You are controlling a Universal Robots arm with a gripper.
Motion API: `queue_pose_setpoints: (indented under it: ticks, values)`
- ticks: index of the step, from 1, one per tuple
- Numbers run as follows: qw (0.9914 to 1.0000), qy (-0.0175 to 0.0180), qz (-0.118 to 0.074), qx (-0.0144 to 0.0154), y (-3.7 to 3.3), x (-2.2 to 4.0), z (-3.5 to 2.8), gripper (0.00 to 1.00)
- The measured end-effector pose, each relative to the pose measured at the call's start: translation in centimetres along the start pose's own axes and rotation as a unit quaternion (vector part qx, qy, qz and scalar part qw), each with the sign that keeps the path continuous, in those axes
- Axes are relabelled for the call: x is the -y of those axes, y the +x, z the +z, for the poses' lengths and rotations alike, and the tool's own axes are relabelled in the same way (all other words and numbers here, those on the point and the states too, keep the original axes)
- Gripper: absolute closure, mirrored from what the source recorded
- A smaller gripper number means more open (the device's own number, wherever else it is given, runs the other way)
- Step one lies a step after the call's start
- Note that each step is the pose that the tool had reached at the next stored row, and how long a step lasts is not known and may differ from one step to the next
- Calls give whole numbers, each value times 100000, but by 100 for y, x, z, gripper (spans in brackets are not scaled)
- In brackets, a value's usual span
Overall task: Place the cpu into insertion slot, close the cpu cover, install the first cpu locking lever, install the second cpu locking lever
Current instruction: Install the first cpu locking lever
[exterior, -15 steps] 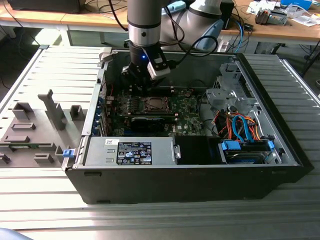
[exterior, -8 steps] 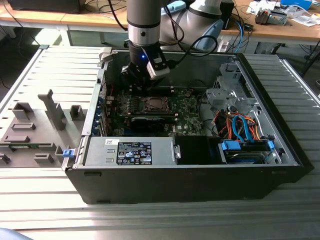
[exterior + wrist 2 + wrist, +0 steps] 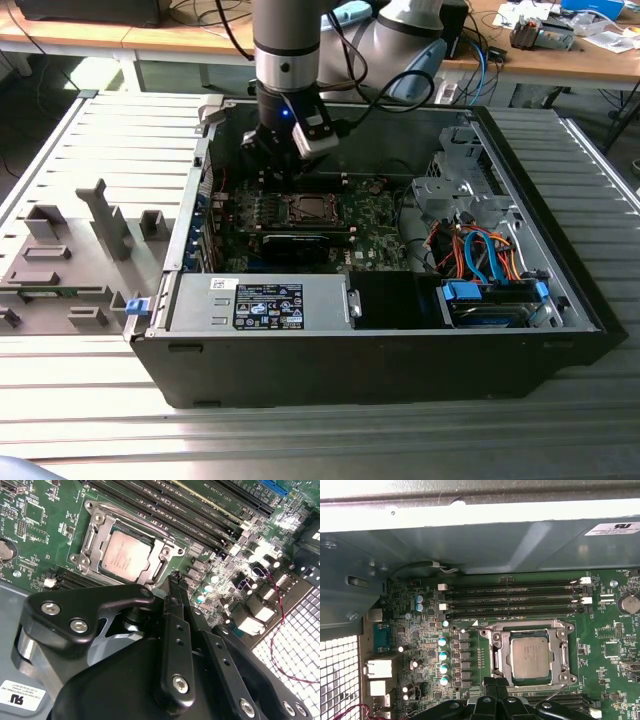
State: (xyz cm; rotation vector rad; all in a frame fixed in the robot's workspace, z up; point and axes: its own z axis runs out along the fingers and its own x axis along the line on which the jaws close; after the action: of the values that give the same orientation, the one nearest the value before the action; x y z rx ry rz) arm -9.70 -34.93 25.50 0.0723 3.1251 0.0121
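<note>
1. In the exterior view, a grey jig tray (image 3: pixel 70 265) is lying on the slatted worktop (image 3: pixel 300 440) at the exterior view's left, beside the open PC case (image 3: pixel 370 350); the arm (image 3: pixel 287 50) is reaching down into the case's rear half, above the board (image 3: pixel 370 215).
2. The wrist views are giving the close detail: the cpu (image 3: pixel 532 658) (image 3: pixel 125 555) is sitting in the slot (image 3: pixel 502 652) (image 3: pixel 97 532), with the cover (image 3: pixel 563 656) (image 3: pixel 159 555) lying flat around it, framing the silver top.
3. The end effector (image 3: pixel 173 577) (image 3: pixel 494 681) is hanging just beside the slot's edge, its black fingers (image 3: pixel 177 630) drawn together, gripping nothing.
4. Long memory slots (image 3: pixel 512 600) (image 3: pixel 200 510) are running just beside the slot, and the case wall (image 3: pixel 485 545) is rising just beyond them, leaving little room on that side.
5. At the exterior view's right, a drive bay with blue and orange cables (image 3: pixel 480 255) is sitting well apart from the slot.
6. The locking levers are hard to make out; I cannot tell whether they are latched. In the exterior view the cpu (image 3: pixel 305 208) is showing small, below the arm.
</note>
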Motion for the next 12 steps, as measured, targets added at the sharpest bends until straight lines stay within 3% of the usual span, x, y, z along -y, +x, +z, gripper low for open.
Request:
queue_pose_setpoints:
  ticks: [12]
  values:
    - [100000, -305, 5, -12, 34, 2, -10, 89]
